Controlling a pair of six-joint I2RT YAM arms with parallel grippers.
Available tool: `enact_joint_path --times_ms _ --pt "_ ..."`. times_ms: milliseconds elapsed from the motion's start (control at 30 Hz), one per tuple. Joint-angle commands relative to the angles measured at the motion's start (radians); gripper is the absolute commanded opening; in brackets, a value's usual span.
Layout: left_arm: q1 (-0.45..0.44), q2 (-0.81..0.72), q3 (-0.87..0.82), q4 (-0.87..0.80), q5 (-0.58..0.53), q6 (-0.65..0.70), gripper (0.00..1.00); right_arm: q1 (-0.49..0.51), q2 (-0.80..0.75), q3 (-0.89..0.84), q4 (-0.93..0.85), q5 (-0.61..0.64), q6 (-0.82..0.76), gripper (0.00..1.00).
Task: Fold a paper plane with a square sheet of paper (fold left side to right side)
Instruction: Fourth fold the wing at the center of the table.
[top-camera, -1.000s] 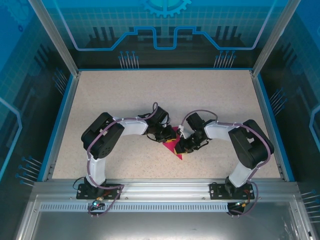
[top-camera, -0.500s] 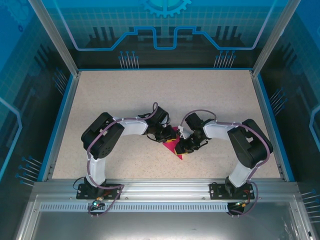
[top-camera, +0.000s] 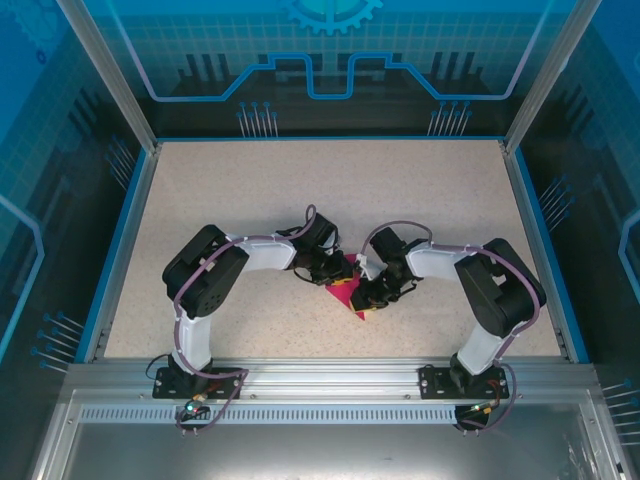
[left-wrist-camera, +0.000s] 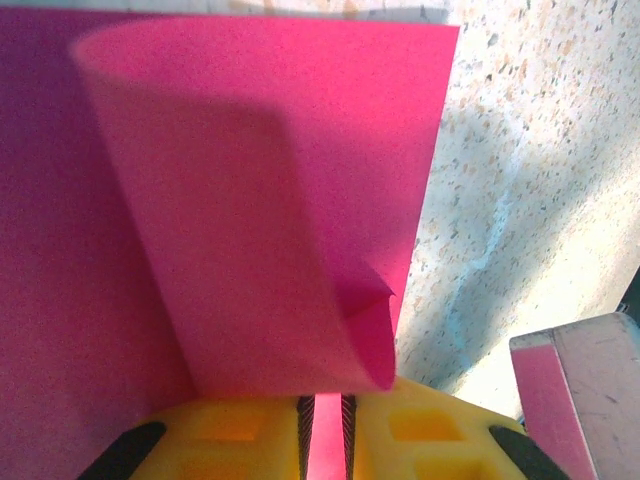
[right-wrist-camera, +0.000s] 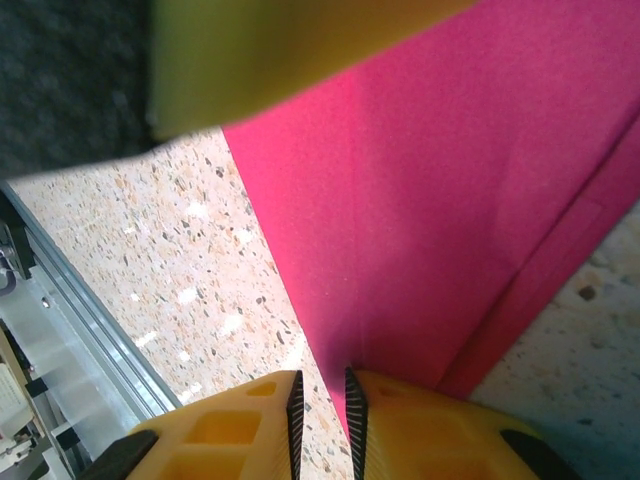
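The thin magenta-pink square sheet of paper (top-camera: 345, 291) lies near the middle of the speckled beige tabletop (top-camera: 300, 190), between the two arms, with one side lifted and curling over the rest rather than lying flat. In the left wrist view the left two-finger gripper with yellow pads (left-wrist-camera: 328, 425) has its jaws almost together with a strip of the paper (left-wrist-camera: 250, 200) pinched between them, and the raised flap bows in a soft roll with a small crumple near the pinch. In the right wrist view the right two-finger gripper with yellow pads (right-wrist-camera: 321, 400) shows only a narrow gap; the sheet's (right-wrist-camera: 450, 180) edge runs in against one pad, but I cannot tell whether it is actually gripped. The paper looks very light and limp, likely to buckle, slide on the smooth surface or tear if tugged. The safest hold is probably right at an edge or corner, with the other side pressed down while the flap is carried across.
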Motion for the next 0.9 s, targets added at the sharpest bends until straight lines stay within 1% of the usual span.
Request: enact_joint_path --times_ms 0,100,267,467,567,867 --pt "-0.001 0.05 -0.032 -0.118 -0.07 0.024 0.19 0.038 0.008 -0.055 -0.203 0.059 -0.001 0.22" --pt "-0.002 0.05 -0.031 -0.116 -0.07 0.022 0.19 0.043 0.002 -0.063 -0.246 0.109 0.006 0.22" --pt "-0.001 0.053 -0.032 -0.117 -0.072 0.023 0.19 0.062 -0.011 -0.05 -0.293 0.142 0.023 0.22" --pt "0.001 0.06 -0.032 -0.117 -0.075 0.023 0.19 0.092 -0.017 -0.062 -0.33 0.16 0.043 0.22" --pt "0.001 0.061 -0.03 -0.117 -0.074 0.023 0.19 0.113 -0.023 -0.068 -0.353 0.191 0.059 0.22" --pt "0.003 0.064 -0.024 -0.118 -0.074 0.025 0.19 0.125 -0.1 -0.1 -0.366 0.22 0.122 0.21"
